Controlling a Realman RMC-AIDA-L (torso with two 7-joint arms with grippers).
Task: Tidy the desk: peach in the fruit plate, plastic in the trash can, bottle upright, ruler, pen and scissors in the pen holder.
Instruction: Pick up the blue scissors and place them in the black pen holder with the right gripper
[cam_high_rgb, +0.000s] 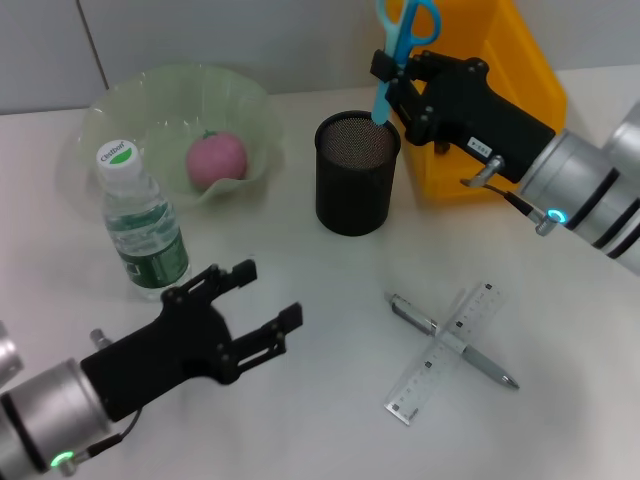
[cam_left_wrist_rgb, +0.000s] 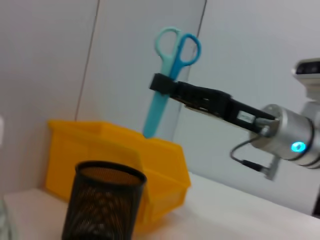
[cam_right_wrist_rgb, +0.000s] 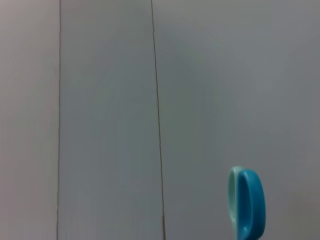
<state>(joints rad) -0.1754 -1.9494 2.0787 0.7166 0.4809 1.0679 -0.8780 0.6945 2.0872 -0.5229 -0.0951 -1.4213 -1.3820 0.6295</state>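
The bottle (cam_high_rgb: 142, 226) is standing upright and the peach (cam_high_rgb: 216, 159) is sitting in the fruit plate (cam_high_rgb: 250, 105), so both look done. The left hand (cam_high_rgb: 262, 308) is hovering, fingers apart. The right hand (cam_high_rgb: 393, 85) is clamping the scissors (cam_high_rgb: 401, 50) above the pen holder (cam_high_rgb: 356, 172). The pen (cam_high_rgb: 452, 340) and ruler (cam_high_rgb: 445, 352) are lying crossed on the table (cam_high_rgb: 330, 430), awaiting pickup.

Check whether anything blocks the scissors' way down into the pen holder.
Nothing visible does. The right pincer holds the scissors blade-down over the mesh pen holder, whose mouth looks open. The yellow bin stands behind it, off the path. The left pincer is open, near the bottle.
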